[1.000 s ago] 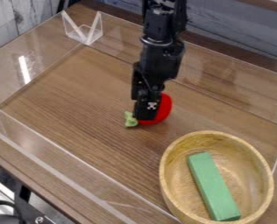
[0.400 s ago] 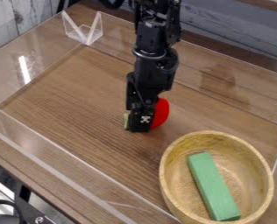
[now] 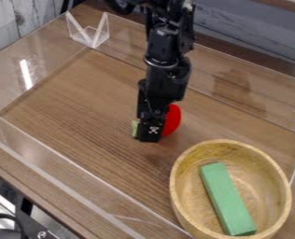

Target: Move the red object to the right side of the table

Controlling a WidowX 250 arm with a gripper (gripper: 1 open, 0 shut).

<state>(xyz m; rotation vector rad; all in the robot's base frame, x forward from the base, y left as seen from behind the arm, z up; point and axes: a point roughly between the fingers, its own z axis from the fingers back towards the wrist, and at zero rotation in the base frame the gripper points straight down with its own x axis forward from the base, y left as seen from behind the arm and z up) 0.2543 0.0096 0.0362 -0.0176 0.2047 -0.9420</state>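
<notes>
The red object (image 3: 173, 117) lies on the brown wood-grain table (image 3: 88, 103), a little left of centre. My gripper (image 3: 159, 123) points almost straight down and stands open around it. The near black finger (image 3: 147, 127) reaches down to the tabletop on the object's left side and covers part of its green tuft. The other finger is hidden behind the object. Only the right half of the red ball shows past the gripper.
A round wooden bowl (image 3: 188, 166) holding a green rectangular block (image 3: 225, 198) sits at the front right. Low clear acrylic walls (image 3: 63, 154) border the tabletop. A small clear acrylic stand (image 3: 88, 33) is at the back left.
The wrist has rolled slightly and the near finger now sits lower beside the red object, covering part of the green tuft that showed a second ago. The red object has shifted slightly toward the front.
</notes>
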